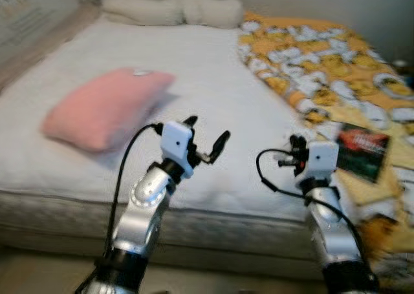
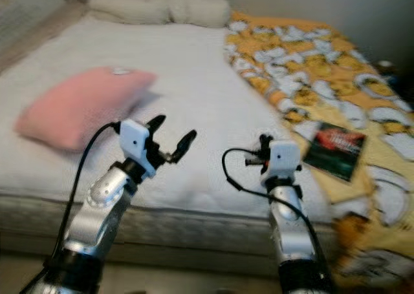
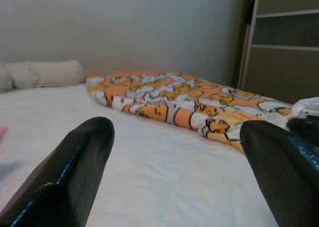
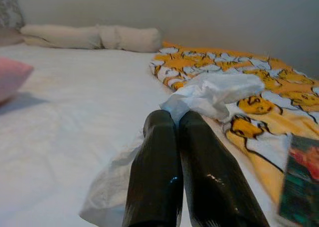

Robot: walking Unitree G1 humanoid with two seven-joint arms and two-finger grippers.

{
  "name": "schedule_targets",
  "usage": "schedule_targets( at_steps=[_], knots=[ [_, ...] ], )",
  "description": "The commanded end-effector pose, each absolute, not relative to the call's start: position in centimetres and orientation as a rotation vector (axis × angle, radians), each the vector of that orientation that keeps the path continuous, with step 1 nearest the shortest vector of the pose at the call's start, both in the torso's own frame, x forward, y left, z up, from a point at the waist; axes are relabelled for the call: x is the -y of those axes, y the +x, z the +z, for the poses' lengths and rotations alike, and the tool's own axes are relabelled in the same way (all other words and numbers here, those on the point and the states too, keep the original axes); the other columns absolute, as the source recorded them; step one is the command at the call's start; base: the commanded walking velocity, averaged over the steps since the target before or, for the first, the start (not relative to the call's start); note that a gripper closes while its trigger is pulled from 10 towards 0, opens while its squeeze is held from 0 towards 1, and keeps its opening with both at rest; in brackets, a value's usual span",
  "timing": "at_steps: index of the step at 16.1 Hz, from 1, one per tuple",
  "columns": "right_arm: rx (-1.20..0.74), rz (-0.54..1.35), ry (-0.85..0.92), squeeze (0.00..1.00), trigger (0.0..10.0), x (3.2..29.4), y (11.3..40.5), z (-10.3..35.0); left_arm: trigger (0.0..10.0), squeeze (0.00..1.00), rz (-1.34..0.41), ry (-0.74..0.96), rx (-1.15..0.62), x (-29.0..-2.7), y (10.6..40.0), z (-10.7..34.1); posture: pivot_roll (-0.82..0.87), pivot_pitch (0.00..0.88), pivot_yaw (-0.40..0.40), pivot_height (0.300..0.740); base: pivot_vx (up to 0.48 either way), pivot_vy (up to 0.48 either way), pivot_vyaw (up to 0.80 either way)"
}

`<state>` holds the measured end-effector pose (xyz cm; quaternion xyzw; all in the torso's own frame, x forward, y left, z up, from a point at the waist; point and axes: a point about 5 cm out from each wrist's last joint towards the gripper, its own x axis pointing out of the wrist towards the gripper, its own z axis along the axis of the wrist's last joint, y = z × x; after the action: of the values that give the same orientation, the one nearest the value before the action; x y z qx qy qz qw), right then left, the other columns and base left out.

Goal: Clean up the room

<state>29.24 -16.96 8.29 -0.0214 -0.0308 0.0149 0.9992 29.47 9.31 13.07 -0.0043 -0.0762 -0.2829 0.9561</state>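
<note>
A wide bed (image 1: 213,81) with a white sheet takes up the scene ahead of the robot, and both silver arms reach over its near edge. The left tool (image 1: 207,139) hovers above the bare sheet with its two black fingers (image 3: 75,172) spread well apart and nothing between them. The right tool (image 4: 187,167) has its fingers pressed together side by side, and a crumpled white tissue (image 4: 214,95) sits at their tips, with more white tissue trailing beneath them; whether the tissue is actually pinched between the fingers or just lies against them cannot be told. In the head views this tool is well above the sheet, just beside the edge of a yellow-orange blanket (image 1: 323,61) printed with white and yellow cartoon figures, which covers the bed's right side. A dark booklet or package with a red picture (image 1: 362,150) lies on that blanket, near the right tool and to its right. A pink pillow (image 1: 107,106) rests on the sheet toward the bed's left side, well apart from both tools. Two cream pillows (image 1: 174,11) lie side by side at the head of the bed against the wall. The left wrist view also shows a shelving unit (image 3: 284,42) beyond the far side of the bed.
</note>
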Motion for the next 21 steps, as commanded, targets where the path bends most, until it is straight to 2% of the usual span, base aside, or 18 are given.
schedule_targets(
  at_steps=[1,5,7,8,10,14,18,21],
  knots=[
    [0.08,0.043,-0.044,0.0,0.0,16.6,29.5,8.9,10.0,0.0,-0.567,0.001,0.166,-9.6,29.6,13.3,-0.02,0.033,-0.001,0.74,0.0,-0.48,0.0],
    [0.078,0.052,-0.042,0.0,0.0,16.4,29.7,8.9,10.0,0.0,-0.567,0.007,0.151,-9.5,29.7,13.1,-0.01,0.033,0.002,0.74,0.0,-0.451,0.0],
    [0.075,0.052,-0.047,0.0,0.0,16.4,29.8,8.9,10.0,0.0,-0.526,0.041,0.114,-9.6,30.1,12.7,-0.01,0.035,0.002,0.74,0.0,0.0,0.8],
    [0.075,0.047,-0.035,0.0,0.0,16.5,29.8,8.9,10.0,0.0,-0.458,0.09,0.07,-10.2,30.4,11.9,-0.01,0.036,0.003,0.74,0.0,0.0,0.79],
    [0.097,0.033,-0.026,0.0,0.0,16.7,29.8,9.3,10.0,0.0,-0.332,0.017,0.017,-11.8,30.7,10.8,-0.01,0.038,0.004,0.74,0.0,0.0,0.79],
    [0.125,0.045,-0.04,0.0,0.0,16.4,29.5,9.6,10.0,0.0,-0.171,-0.018,-0.056,-14.6,30.3,9.1,-0.01,0.046,0.007,0.74,0.0,0.0,0.79],
    [0.071,0.052,0.031,0.0,0.0,16.6,30.1,9.2,10.0,0.0,-0.131,0.045,-0.102,-13.8,29.7,8.3,0.01,0.056,-0.003,0.74,0.0,0.0,0.78],
    [0.061,0.063,0.039,0.0,0.0,16.7,30.2,9.1,10.0,0.0,-0.124,0.031,-0.093,-13.8,29.5,8.3,0.01,0.055,-0.011,0.74,0.0,0.0,0.75]
  ],
)
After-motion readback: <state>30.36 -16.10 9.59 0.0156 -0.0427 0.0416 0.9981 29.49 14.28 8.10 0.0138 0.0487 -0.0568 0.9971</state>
